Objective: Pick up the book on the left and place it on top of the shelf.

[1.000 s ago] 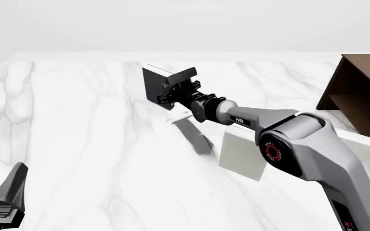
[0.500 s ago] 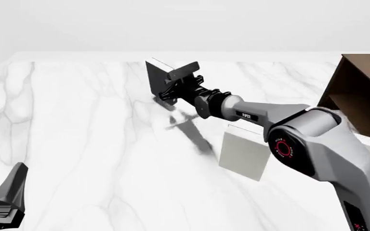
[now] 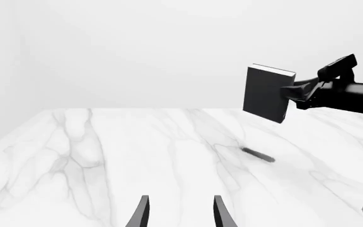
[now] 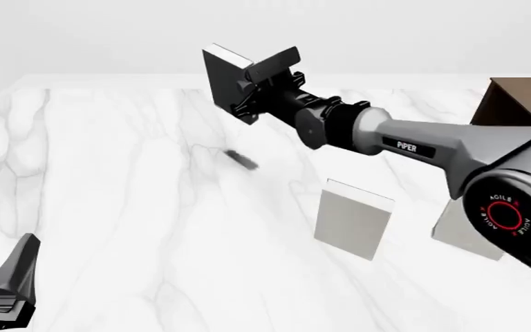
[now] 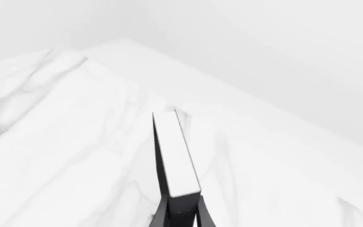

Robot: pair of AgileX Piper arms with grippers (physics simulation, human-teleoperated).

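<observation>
While the right pincer (image 4: 252, 93) clamps the book (image 4: 224, 83) upright, clear above the worktop (image 4: 108, 207) at upper centre, the shelf (image 4: 524, 111) sits far right, so the carry goes rightward; the left pincer (image 3: 179, 215) idles, fingers apart.

I see a matt black book (image 4: 224, 83), a glossy veined marble tabletop (image 4: 108, 207), and a brown wood shelf (image 4: 524, 107).
</observation>
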